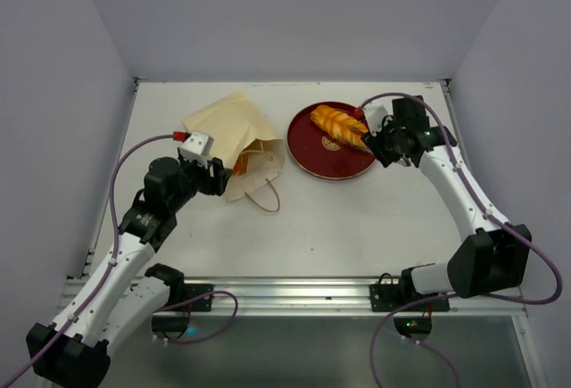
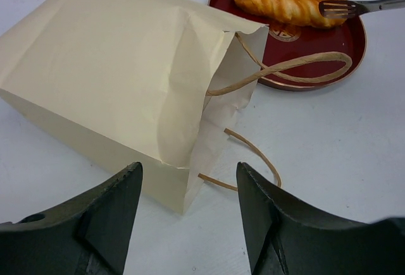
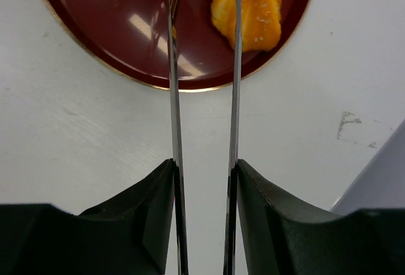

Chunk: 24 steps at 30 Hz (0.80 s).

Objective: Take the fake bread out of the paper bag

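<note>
1. Where the two arms are bolted at its near edge, the white table (image 1: 357, 227) carries everything else.
2. On the left half lies the paper bag (image 1: 234, 129) (image 2: 126, 79), tipped flat on its side. Its closed bottom points to the far left and its open mouth faces the near right, toward the plate. In the overhead view an orange patch (image 1: 242, 164) shows inside the mouth; I cannot tell what it is.
3. Just right of the bag sits a round red plate (image 1: 308, 152) (image 2: 354, 41) (image 3: 114, 28), flat on the table and apart from the bag's paper.
4. At the bag's near left edge hovers the left gripper (image 1: 221, 174) (image 2: 190, 174). Its fingers stand well apart and hold nothing, and the bag's lower corner lies just ahead of them.
5. At the plate's right rim, the right gripper (image 1: 379, 143) (image 3: 202, 164) is clamped on a pair of thin metal tongs (image 3: 174, 98) (image 2: 361, 6), with one arm pressed against each finger. The forked tips are parted: one lies over the roll's right end, the other beside it above the plate.
6. Out of the bag, the long orange roll (image 1: 337, 126) (image 2: 278, 0) (image 3: 256, 3) rests on the far part of the plate.
7. From the bag's mouth trail two brown cord handles (image 2: 297, 63) (image 1: 266, 196). One loop lies on the table; the other stretches toward the plate's near rim, and I cannot tell whether it touches.
</note>
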Each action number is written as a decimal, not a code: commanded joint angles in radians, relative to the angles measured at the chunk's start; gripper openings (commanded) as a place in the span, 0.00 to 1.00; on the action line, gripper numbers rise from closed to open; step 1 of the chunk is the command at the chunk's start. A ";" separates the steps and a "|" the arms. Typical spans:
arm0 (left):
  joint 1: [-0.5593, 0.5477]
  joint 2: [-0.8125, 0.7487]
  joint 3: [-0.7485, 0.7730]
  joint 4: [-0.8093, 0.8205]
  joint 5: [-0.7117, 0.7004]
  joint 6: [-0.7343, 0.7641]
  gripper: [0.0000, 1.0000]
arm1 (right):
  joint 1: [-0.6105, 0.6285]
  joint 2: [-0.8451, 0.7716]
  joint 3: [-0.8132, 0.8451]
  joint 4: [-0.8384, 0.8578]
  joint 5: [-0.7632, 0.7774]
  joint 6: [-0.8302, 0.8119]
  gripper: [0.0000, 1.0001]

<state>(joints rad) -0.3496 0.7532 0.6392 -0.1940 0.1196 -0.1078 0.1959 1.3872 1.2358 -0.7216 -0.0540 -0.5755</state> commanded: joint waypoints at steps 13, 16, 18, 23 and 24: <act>-0.176 0.116 0.011 0.033 -0.240 0.004 0.70 | 0.039 -0.169 0.022 -0.348 -0.584 0.016 0.42; -0.193 0.167 0.045 0.033 -0.363 -0.024 0.69 | 0.065 -0.166 0.016 -0.364 -0.606 0.038 0.42; -0.204 0.201 0.065 0.037 -0.454 -0.041 0.68 | 0.080 -0.163 0.005 -0.348 -0.606 0.074 0.42; -0.242 0.339 0.146 0.047 -0.627 -0.056 0.62 | 0.167 -0.117 -0.003 -0.260 -0.624 0.181 0.41; -0.249 0.356 0.151 0.054 -0.638 -0.055 0.61 | 0.200 -0.105 0.001 -0.247 -0.626 0.224 0.41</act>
<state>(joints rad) -0.5762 1.0733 0.7311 -0.1909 -0.3607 -0.1413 0.3408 1.2526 1.2327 -1.0447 -0.6254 -0.4648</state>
